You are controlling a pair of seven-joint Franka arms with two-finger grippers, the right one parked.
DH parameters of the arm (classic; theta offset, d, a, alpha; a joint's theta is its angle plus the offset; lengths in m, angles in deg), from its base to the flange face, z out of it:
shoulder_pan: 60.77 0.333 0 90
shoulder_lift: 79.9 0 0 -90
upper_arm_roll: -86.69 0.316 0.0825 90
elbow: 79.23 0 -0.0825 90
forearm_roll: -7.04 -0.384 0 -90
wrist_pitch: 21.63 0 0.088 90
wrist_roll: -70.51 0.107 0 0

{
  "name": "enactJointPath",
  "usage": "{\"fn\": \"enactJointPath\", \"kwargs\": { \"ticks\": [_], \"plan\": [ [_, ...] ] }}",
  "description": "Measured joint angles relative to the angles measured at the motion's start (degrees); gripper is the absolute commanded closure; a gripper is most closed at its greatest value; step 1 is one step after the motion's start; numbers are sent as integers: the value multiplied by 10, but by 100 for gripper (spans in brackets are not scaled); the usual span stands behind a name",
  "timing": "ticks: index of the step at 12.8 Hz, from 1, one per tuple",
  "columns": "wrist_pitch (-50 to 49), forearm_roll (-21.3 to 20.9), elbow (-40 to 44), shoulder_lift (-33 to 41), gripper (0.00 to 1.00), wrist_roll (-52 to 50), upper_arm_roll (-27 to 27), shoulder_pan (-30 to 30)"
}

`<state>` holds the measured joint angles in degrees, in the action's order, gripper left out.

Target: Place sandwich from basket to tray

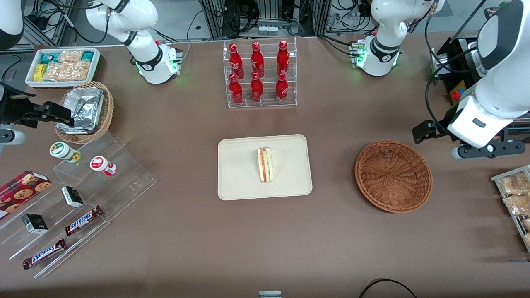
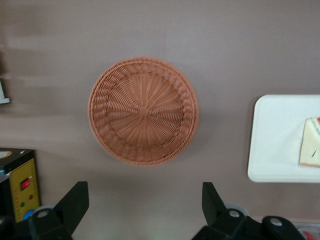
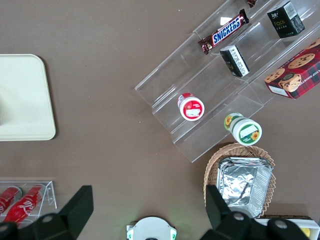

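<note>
With the sandwich (image 1: 265, 164) lying on the tray (image 1: 236, 182) and the basket (image 1: 393, 176) bare, the tool (image 2: 145, 210) hangs wide open and empty nearby, its delivery apparently done.

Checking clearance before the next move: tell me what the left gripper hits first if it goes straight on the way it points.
The left gripper, open and empty, points down at bare table just beside the empty basket. It would probably meet the table first, though depth is unclear.
</note>
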<state>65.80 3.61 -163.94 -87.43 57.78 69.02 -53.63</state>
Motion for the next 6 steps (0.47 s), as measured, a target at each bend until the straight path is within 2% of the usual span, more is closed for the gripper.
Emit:
{"fn": "enactJointPath", "kwargs": {
  "ticks": [4,6],
  "plan": [
    [-10,15,-45,59,0,57,2,34],
    [-18,21,-52,73,1,95,30,36]
  ]
}}
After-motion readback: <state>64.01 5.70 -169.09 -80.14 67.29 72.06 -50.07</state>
